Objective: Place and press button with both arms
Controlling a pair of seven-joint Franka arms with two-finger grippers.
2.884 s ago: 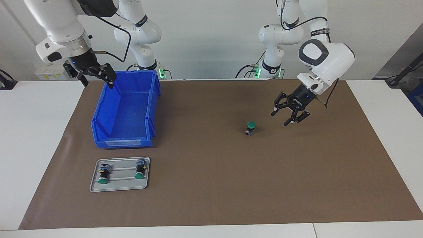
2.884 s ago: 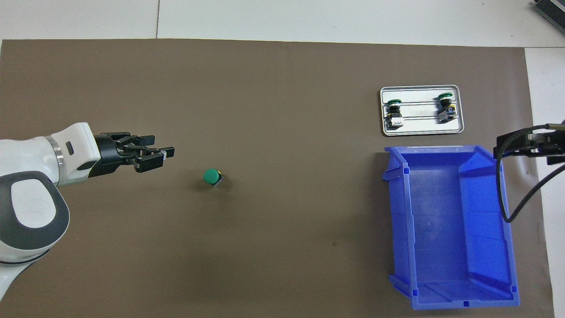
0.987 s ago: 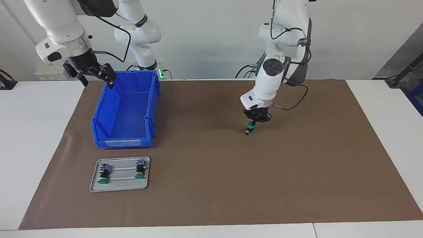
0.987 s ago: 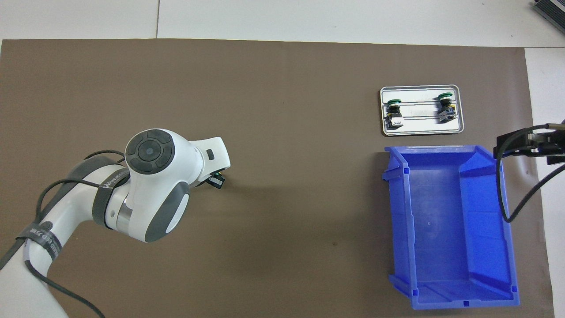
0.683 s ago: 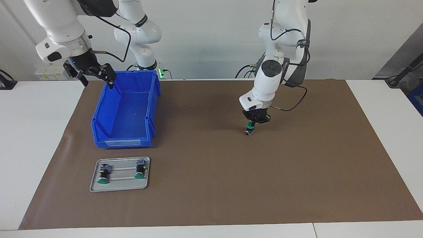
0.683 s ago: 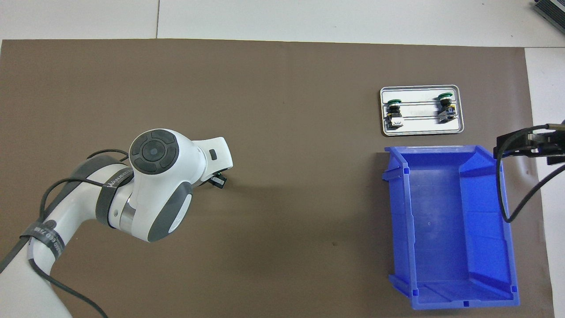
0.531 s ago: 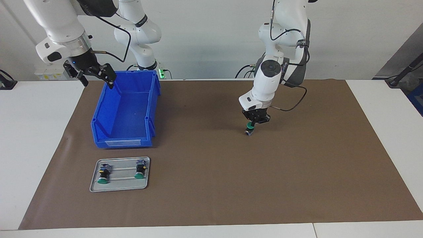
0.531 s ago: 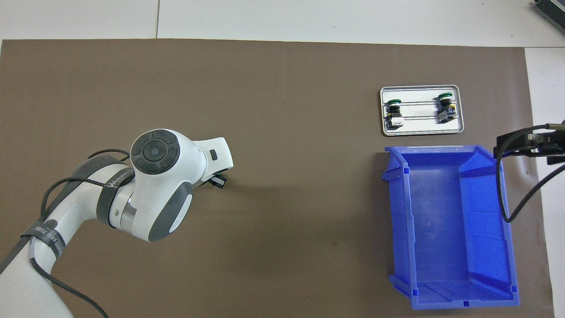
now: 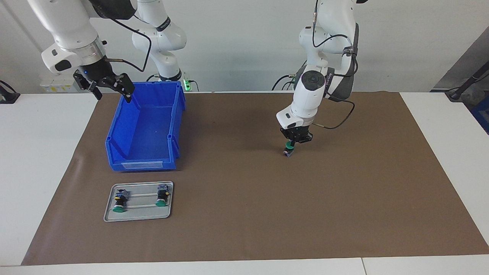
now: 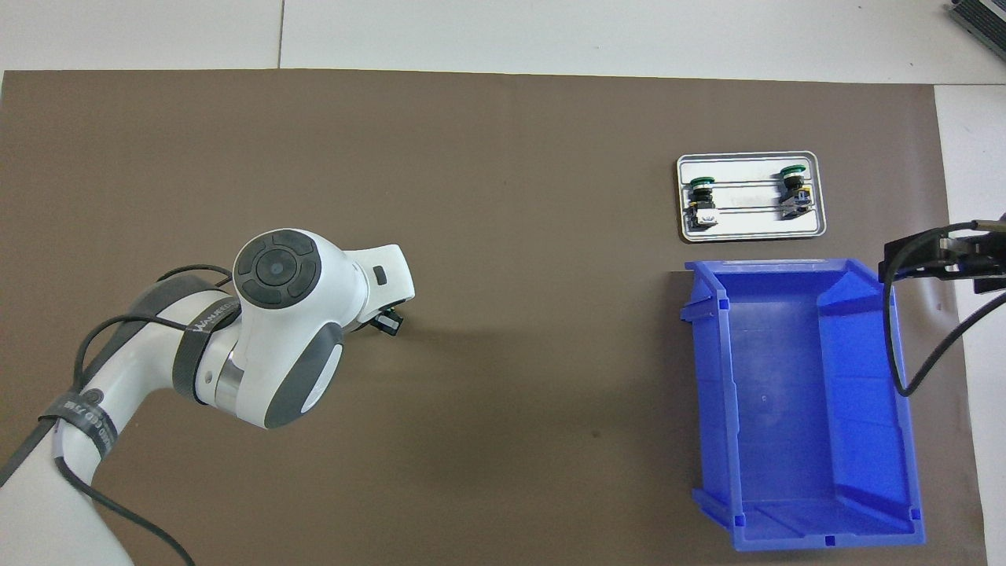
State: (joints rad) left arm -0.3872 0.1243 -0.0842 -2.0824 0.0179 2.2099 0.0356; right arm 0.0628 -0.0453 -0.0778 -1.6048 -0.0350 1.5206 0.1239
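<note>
A green-capped button (image 9: pixel 289 148) stands upright on the brown mat (image 9: pixel 244 214), toward the left arm's end of the table. My left gripper (image 9: pixel 292 141) points straight down over it, shut, with its tip on the green cap. In the overhead view the left arm's wrist (image 10: pixel 291 338) hides the cap, and only a black bit of the gripper (image 10: pixel 388 322) shows. My right gripper (image 9: pixel 110 87) is open and empty, and it waits in the air over the blue bin's rim on the side farthest from the robots; it also shows in the overhead view (image 10: pixel 939 258).
The blue bin (image 9: pixel 126 133) stands at the right arm's end of the mat and shows again in the overhead view (image 10: pixel 711 393). A small metal tray (image 9: pixel 138 214) farther from the robots holds two identical green buttons (image 9: pixel 119 208) (image 9: pixel 161 202).
Since 2.9 s ago my left gripper has swung over the button, turned downward, shut and come down onto its cap. In the last second it barely moves. The right arm has not moved.
</note>
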